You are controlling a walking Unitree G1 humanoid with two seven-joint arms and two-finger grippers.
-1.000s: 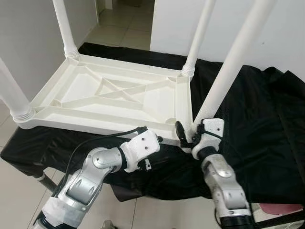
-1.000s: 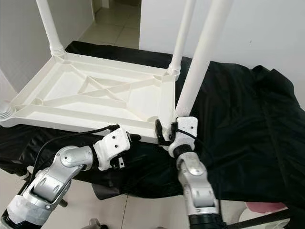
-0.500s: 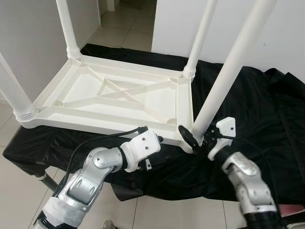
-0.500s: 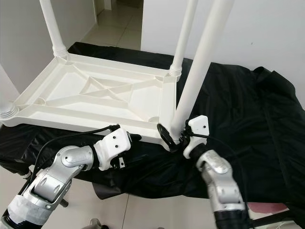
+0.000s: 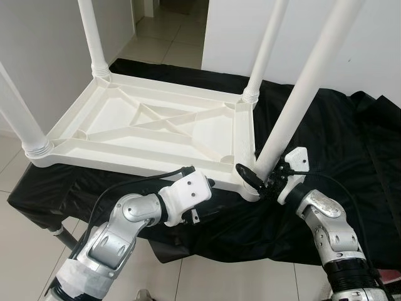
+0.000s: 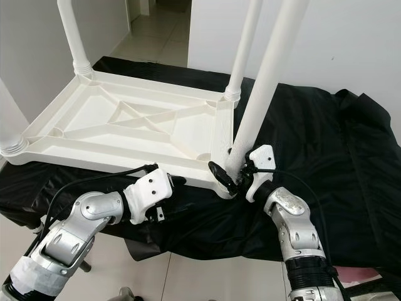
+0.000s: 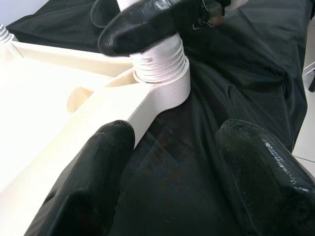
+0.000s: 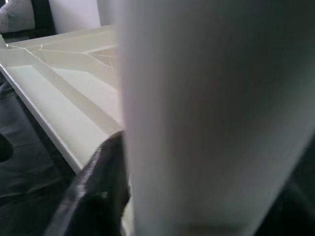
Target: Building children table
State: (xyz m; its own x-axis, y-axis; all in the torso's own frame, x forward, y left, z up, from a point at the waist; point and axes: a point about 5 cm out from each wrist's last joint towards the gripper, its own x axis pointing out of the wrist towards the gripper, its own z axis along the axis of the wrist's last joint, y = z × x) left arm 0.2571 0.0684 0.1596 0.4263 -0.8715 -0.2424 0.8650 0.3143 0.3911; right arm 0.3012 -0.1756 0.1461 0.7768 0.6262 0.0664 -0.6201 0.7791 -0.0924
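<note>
A white plastic table lies upside down on a black cloth, with its legs pointing up. The near-right leg stands in the corner socket. My right gripper is shut on that leg just above the threaded base; in the right wrist view the leg stands close up beside one finger. My left gripper is open at the table's front edge, close to that corner. One of its fingers lies against the rim, the other over the cloth.
Three more legs stand at the far-left, far-right and near-left corners. The cloth drapes over a low stand with a metal leg. Tiled floor lies below; a white wall stands behind.
My right forearm has swung out to the right, and the wrist has turned around the leg's base while still holding it. The left arm has stayed put. The camera shifted slightly.
</note>
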